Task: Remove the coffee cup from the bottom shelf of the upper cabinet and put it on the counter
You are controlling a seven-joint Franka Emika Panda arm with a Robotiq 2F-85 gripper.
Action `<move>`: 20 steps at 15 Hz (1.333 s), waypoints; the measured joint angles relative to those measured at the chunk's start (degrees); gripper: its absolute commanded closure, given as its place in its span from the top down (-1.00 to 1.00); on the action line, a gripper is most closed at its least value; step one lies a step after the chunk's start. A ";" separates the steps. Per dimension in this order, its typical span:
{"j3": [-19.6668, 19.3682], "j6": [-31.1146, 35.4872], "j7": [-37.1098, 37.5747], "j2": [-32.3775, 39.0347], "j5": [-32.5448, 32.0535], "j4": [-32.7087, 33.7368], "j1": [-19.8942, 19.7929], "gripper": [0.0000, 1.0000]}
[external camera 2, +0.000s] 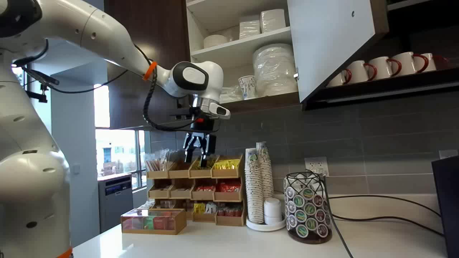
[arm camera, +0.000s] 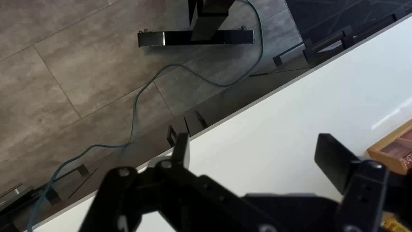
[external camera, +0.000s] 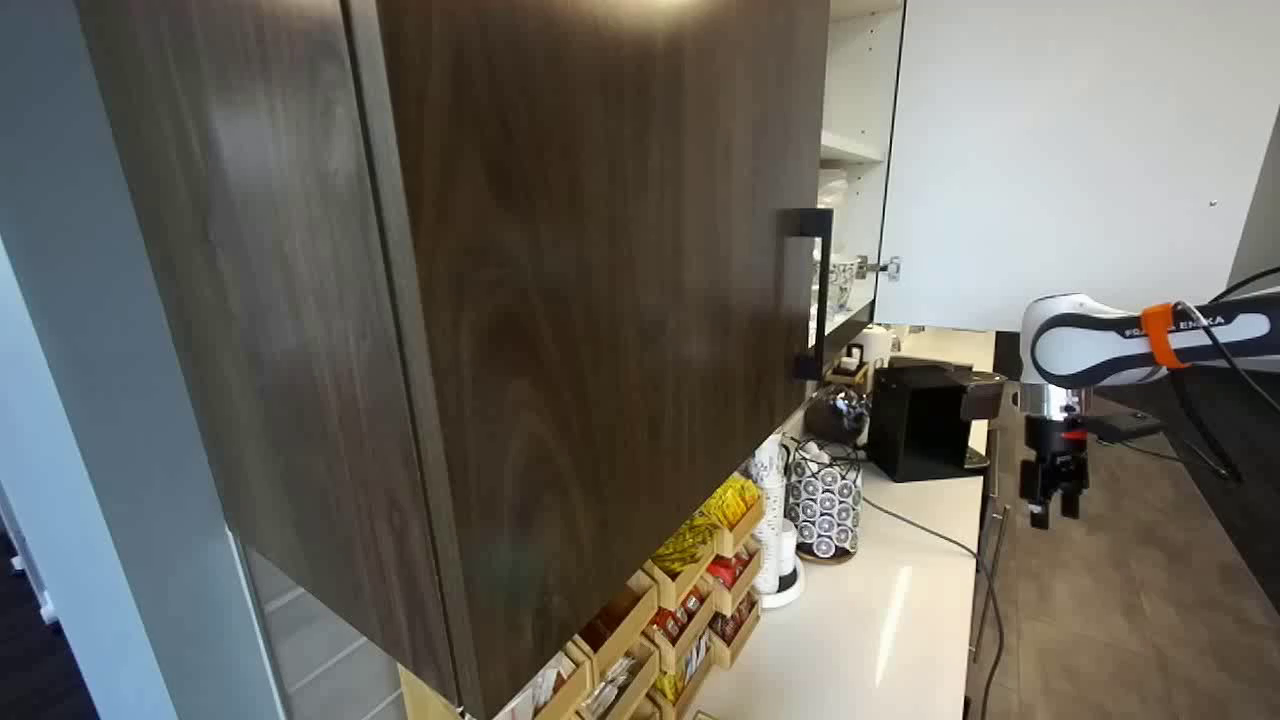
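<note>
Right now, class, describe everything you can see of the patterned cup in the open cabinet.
The patterned cup looks like paper: white with a dark curling print, no handle showing, narrowing from rim to base. It stands upright on the bottom shelf of the upper cabinet, beside a plastic-wrapped round stack; whether they touch cannot be told. The open gripper is apart from it.

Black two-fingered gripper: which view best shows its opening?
Wrist view: the gripper is largest there, fingers plainly apart, smooth white counter visible between them. Both exterior views show it smaller, pointing down, with a gap between the fingers.
</note>
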 measured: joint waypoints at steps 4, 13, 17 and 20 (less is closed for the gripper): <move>0.00 0.00 0.00 0.00 0.00 0.00 0.00 1.00; 0.14 0.42 0.00 0.01 0.00 0.12 -0.02 1.00; 2.15 4.70 0.50 -0.10 -2.28 4.09 -0.01 1.00; 4.14 7.48 2.62 -0.25 -6.20 9.34 -0.01 1.00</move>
